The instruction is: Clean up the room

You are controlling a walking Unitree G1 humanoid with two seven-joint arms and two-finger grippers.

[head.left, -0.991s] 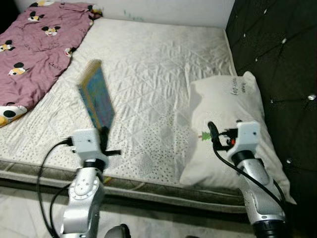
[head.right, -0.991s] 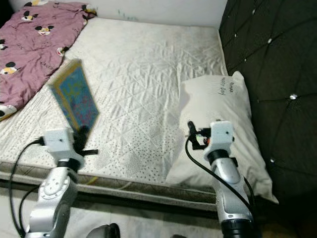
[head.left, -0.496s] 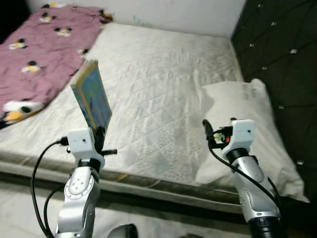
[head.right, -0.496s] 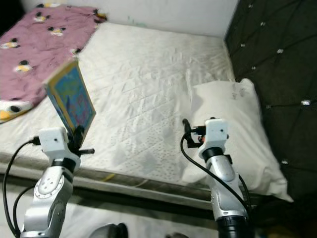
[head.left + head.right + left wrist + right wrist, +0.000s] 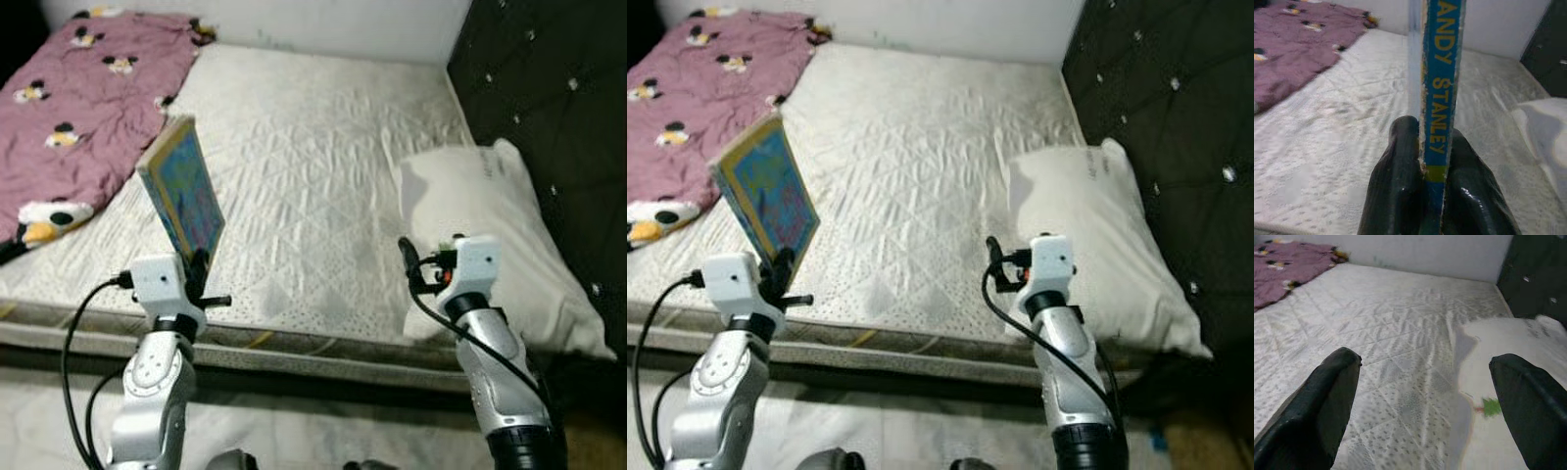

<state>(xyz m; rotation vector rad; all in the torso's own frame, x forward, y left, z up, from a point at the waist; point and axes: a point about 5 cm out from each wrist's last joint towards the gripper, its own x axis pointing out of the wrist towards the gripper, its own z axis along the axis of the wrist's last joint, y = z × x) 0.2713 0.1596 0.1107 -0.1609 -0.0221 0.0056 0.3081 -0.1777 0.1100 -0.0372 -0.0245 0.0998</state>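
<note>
A humanoid robot stands at the near edge of a bed (image 5: 323,127) covered by a white quilted mattress cover, seen from its head camera looking forward and down. Its left tool (image 5: 199,266) is raised in front of the near edge of the mattress and is clamped on the lower edge of a thin book (image 5: 183,199), which stands upright and leans slightly away, its cover a busy blue, green and pink pattern with a yellow border. In the left wrist view the two black fingers (image 5: 1398,181) press against either side of the book's blue spine, where yellow lettering reads "ANDY STANLEY". The right tool (image 5: 1425,406) is held up near the front right part of the bed, just in front of a white pillow (image 5: 490,240); its two black fingers are spread wide apart and hold nothing, with the mattress and the pillow's edge visible between them. The pillow lies flat on the right side of the mattress, against a dark tufted headboard (image 5: 558,108) studded with shiny buttons, and bears a small green mark near its left edge. At the far left corner of the bed lies a crumpled mauve blanket (image 5: 73,108) printed with cartoon mouse figures, well apart from the book. A pale wall (image 5: 323,20) runs behind the bed, and light floor shows below the mattress edge.
</note>
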